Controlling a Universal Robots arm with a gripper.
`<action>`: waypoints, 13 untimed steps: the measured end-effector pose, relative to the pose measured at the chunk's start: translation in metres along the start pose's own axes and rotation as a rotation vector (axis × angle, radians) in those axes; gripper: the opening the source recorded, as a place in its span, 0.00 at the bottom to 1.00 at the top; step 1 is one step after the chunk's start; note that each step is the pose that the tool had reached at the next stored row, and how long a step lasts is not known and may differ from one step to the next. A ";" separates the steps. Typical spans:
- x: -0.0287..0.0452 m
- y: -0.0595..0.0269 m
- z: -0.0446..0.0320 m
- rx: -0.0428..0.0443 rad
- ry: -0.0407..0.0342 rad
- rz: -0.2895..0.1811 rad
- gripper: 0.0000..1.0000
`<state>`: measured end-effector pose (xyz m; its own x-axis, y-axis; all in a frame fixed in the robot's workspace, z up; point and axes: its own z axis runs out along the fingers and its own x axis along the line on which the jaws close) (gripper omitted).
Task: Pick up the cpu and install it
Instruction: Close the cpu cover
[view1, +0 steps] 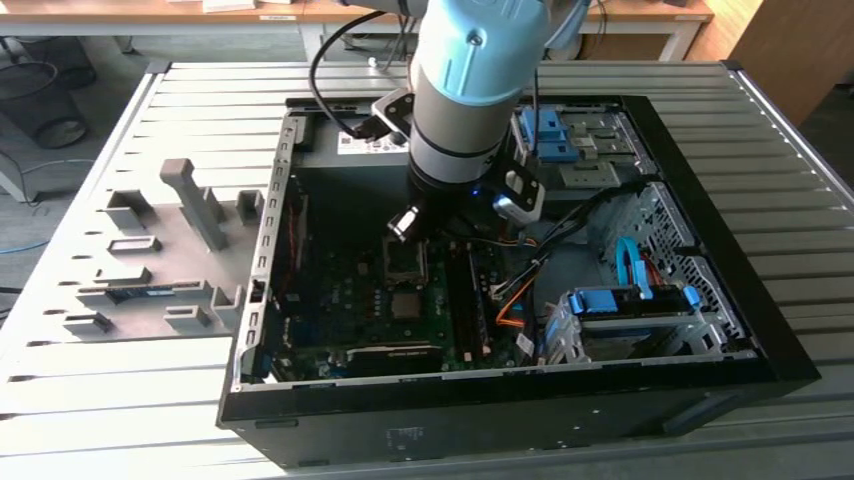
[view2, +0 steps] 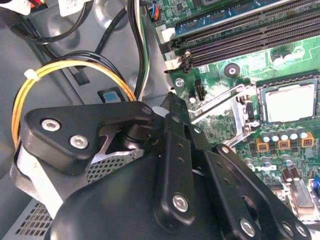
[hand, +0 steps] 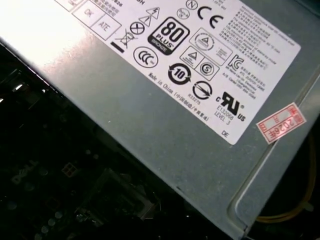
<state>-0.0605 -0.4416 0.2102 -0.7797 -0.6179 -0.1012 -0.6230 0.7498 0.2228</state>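
The end effector (view2: 172, 102) hangs inside the open computer case (view1: 747, 330), low over the motherboard (view1: 360, 300), and its fingers are pressed together. In the second wrist view we see the cpu (view2: 290, 102) already sitting in its socket with the metal latch frame (view2: 227, 107) swung up beside it. The power supply (hand: 165, 125) sits close by.

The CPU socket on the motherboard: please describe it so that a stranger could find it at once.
Look into the open computer case on the slatted table, at the green motherboard on its floor. The CPU socket is the square metal-framed seat beside the long black memory slots, with a silver chip lying inside it.
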 end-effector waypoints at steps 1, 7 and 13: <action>0.0002 0.0003 -0.0007 0.0003 -0.0002 0.000 0.10; 0.0018 0.0024 -0.0045 0.0020 -0.0020 -0.004 0.10; 0.0022 0.0035 -0.0085 0.0018 -0.0011 -0.012 0.10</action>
<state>-0.0638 -0.4424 0.2190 -0.7722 -0.6267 -0.1050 -0.6326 0.7426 0.2198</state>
